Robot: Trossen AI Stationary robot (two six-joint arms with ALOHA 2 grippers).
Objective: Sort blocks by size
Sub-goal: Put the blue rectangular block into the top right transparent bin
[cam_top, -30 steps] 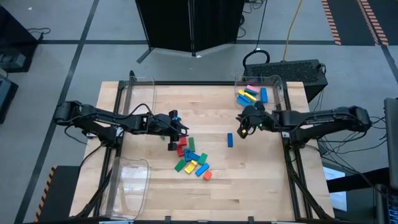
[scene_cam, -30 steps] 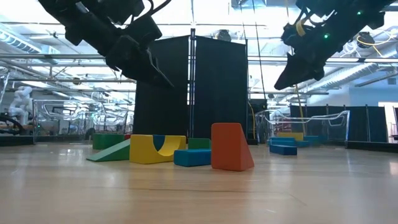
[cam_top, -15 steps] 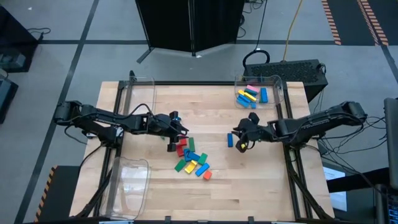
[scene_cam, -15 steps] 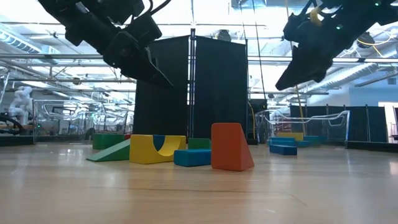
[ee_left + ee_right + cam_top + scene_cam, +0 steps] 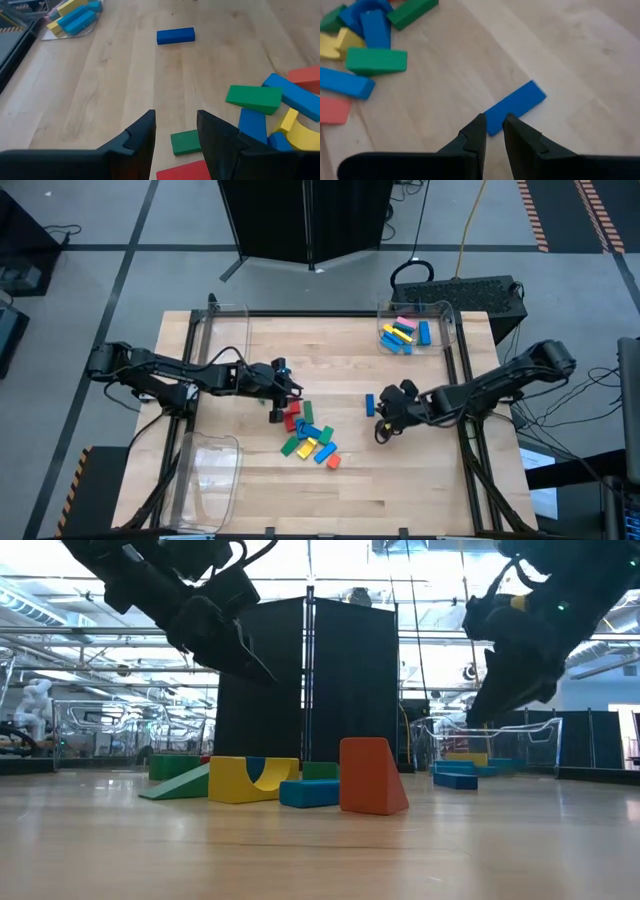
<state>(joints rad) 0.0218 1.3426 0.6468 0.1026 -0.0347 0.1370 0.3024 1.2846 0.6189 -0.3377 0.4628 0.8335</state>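
A pile of coloured blocks [image 5: 308, 435] lies flat on the wooden table near its middle; it also shows in the left wrist view [image 5: 270, 105] and the right wrist view [image 5: 360, 50]. A lone blue block [image 5: 369, 404] lies flat to the pile's right. My right gripper [image 5: 381, 432] hovers just to the right of that blue block [image 5: 515, 106], its fingers a narrow gap apart, holding nothing. My left gripper [image 5: 298, 388] is open above the pile's far edge, over a green block [image 5: 186, 141], and holds nothing.
A clear bin [image 5: 447, 320] at the far right holds several blue, yellow and pink blocks [image 5: 402, 333]. Two more clear bins stand at the far left [image 5: 215, 315] and the near left [image 5: 210, 470]. Bare wood lies between the pile and the right bin.
My right gripper has gone from beside the far right bin toward the table's near edge and downward, ending just near the lone blue block. The blocks have not moved.
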